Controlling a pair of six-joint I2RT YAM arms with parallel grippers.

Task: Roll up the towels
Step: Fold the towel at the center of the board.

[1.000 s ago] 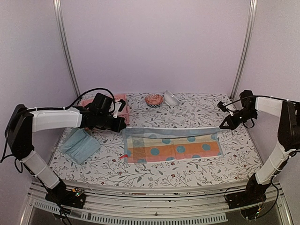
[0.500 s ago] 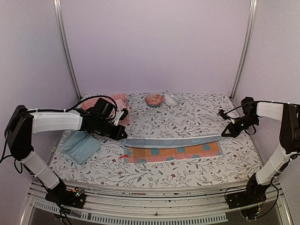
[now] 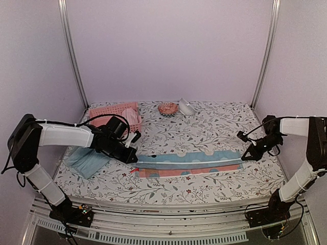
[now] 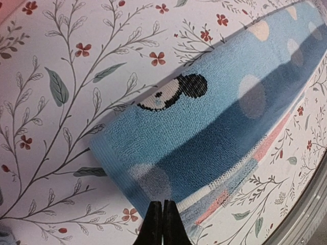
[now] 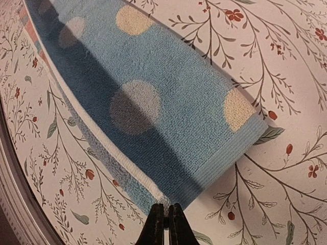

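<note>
L gripper [image 4: 162, 206] & R gripper [image 5: 166, 208] pinch blue towel [image 3: 194, 158] corners; uneven pull risks skewed fold, thin grip may slip.

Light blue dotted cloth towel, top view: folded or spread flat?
Folded lengthwise. The light blue dotted cloth towel shows its blue side on top, only a thin orange strip along its near edge.

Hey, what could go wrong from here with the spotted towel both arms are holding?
Both jaws pinch only the thin edge of the spotted towel, so it may slip free and the fold land crooked. The left arm sits close to the teal towel and might drag it.
</note>
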